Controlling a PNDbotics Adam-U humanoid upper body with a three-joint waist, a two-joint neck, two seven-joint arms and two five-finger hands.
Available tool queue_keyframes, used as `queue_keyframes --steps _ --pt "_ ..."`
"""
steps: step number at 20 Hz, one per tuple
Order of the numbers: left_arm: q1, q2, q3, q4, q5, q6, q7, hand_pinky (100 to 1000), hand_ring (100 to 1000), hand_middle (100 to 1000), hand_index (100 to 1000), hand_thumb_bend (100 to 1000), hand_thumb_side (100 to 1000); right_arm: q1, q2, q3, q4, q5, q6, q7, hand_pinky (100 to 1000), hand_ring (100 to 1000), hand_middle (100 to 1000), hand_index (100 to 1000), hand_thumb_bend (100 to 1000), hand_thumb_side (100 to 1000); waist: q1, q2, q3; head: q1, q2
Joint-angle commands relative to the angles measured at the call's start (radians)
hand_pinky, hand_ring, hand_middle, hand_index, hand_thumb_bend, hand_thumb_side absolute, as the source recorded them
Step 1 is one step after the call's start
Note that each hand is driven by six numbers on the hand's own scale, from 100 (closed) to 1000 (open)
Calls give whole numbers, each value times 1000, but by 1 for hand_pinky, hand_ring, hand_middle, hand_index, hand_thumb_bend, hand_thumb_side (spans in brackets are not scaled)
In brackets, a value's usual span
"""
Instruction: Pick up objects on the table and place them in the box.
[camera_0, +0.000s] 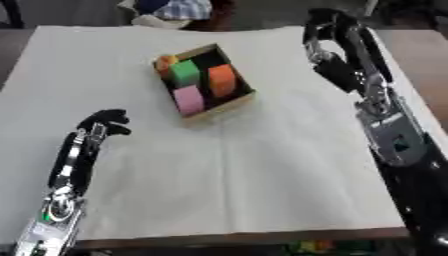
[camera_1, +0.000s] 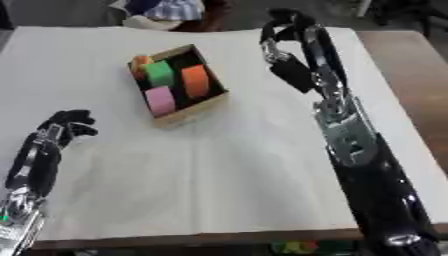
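White cloth covers nearly all of the worktop (camera_0: 219, 190), with bare brown wood showing only at the far corners, down the right side and along the near edge. Nothing loose lies on the cloth that I can make out, so the picking appears to be finished or close to it.

Reaching in from the right side, the robot's right arm stretches far up the worktop, and its right hand (camera_0: 328, 37) hangs beyond and to the right of the box, apart from it. Its fingers look curled inward with nothing between them, a posture that suits a hand with no load to carry. The left hand (camera_0: 107, 122) sits low on the near left, well apart from the box, fingers open and empty, probably parked there to keep out of the working arm's way.

Set askew near the middle of the far half is the cardboard box (camera_0: 229, 106), an open shallow tray with a dark floor. Four pieces lie inside it: an orange block (camera_0: 222, 80) on the right, a pink block (camera_0: 188, 99) toward the near end, a green block (camera_0: 185, 73) beyond the pink one, and a small orange-and-yellow piece (camera_0: 164, 62) tucked into the far corner. They lie side by side rather than stacked, which a shallow tray favours.
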Motion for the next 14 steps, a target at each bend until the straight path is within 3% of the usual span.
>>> queue_keyframes --steps 1,8,14 --pt "-10 14 12 -17 2 -1 15 768 605 616 746 100 963 25 -27 -24 -54 -40 -1 -17 776 640 705 831 100 661 5 2 -3 8 -2" --pt "-12 12 20 -16 2 1 39 767 604 615 743 100 961 140 -16 -58 -101 -86 11 -50 773 627 690 818 100 697 11 11 -11 26 -2" --pt "-14 11 21 -17 3 2 50 767 603 612 739 100 959 192 -4 -61 -109 -103 19 -73 770 616 670 801 100 692 16 15 -17 27 -2"
